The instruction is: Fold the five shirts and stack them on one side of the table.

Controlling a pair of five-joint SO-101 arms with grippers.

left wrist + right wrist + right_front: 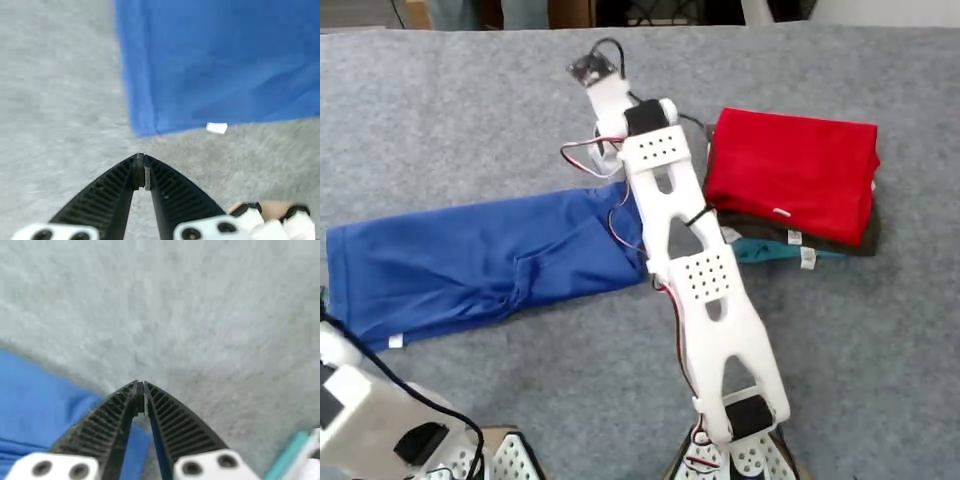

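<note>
A blue shirt point(470, 260), folded into a long strip, lies across the left and middle of the grey table. My right arm point(670, 190) stretches over the shirt's right end. My right gripper point(140, 385) is shut with nothing in it, its tips over bare table just past the blue shirt's edge point(30, 390). My left gripper point(140, 159) is shut and empty, a short way off the blue shirt's corner point(145, 127), near a white tag point(216, 128). At the right, a folded red shirt point(790, 170) tops a stack with a dark shirt point(865, 235) and a teal shirt point(770, 250) under it.
The left arm's base point(360, 410) sits at the table's front left corner. Grey felt point(880, 360) covers the table, with bare room at the front right and along the back left. Red and white cables point(585, 155) hang beside the right arm's wrist.
</note>
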